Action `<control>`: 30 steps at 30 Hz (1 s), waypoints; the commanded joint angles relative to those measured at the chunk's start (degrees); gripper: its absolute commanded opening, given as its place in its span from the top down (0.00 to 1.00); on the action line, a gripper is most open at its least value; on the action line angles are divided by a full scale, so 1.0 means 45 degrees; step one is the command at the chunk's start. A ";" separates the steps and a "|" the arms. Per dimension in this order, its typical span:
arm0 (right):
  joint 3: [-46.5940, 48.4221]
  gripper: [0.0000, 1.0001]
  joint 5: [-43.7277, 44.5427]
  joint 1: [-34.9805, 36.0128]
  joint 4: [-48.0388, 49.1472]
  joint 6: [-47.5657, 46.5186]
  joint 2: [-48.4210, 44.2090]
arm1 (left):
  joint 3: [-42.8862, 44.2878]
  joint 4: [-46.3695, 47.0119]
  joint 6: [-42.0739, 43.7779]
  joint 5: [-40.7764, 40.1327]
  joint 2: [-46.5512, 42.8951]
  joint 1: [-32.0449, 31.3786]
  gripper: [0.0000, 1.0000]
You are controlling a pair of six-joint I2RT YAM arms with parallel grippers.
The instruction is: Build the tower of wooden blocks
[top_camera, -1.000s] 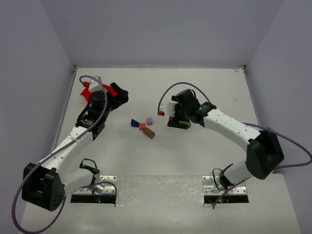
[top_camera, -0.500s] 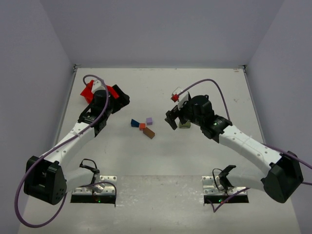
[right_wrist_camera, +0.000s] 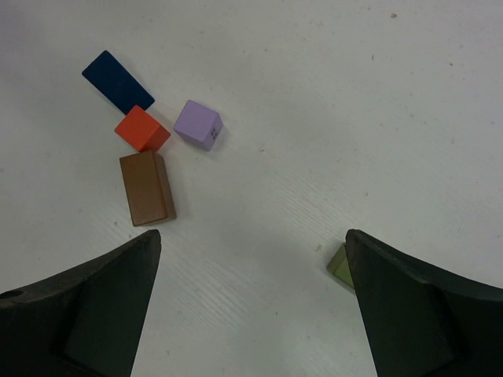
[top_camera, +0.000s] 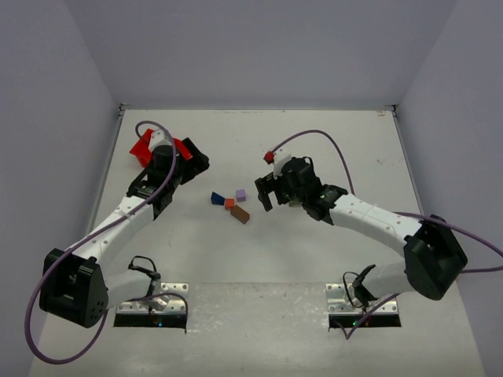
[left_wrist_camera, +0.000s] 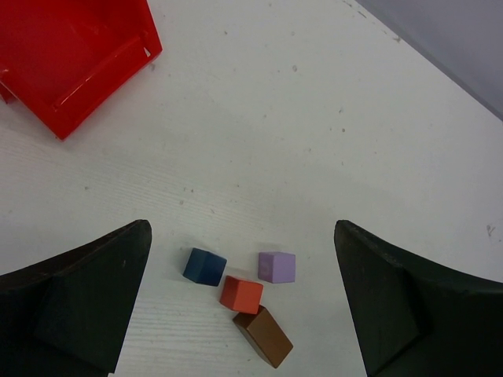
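Four small blocks lie flat and close together mid-table: a dark blue wedge, an orange-red cube, a lilac cube and a brown oblong. The orange-red cube touches the brown one. My left gripper hangs open to their left, holding nothing. My right gripper stands open just to their right, also holding nothing.
A red plastic bin sits at the back left, behind the left gripper. An olive-green block pokes out from behind a right fingertip. White walls close the table on three sides.
The right arm has swung left, toward the group of blocks, leaving the olive-green block beside its finger. The left arm has shifted only slightly.
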 commanded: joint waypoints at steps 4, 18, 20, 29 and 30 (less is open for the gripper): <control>0.2000 0.01 0.2278 0.0842 -0.0574 0.0153 0.1739 | 0.0313 0.0278 0.0197 -0.0049 0.0331 0.0077 0.00; 0.2999 0.01 -0.1552 0.1948 -0.0345 -0.1510 0.4448 | 0.0313 0.0279 0.0300 -0.0040 0.0425 0.0077 0.00; 0.3334 0.01 -0.1275 0.2107 -0.0347 -0.1575 0.4972 | 0.0313 0.0298 0.0300 -0.0021 0.0425 0.0077 0.00; 0.4801 0.25 0.0766 0.2933 -0.1076 -0.2467 0.7020 | 0.0235 0.0434 0.0427 0.0164 0.0435 0.0077 0.00; 0.4861 0.35 0.0742 0.2943 -0.1081 -0.2442 0.7125 | 0.0235 0.0434 0.0422 0.0179 0.0425 0.0077 0.00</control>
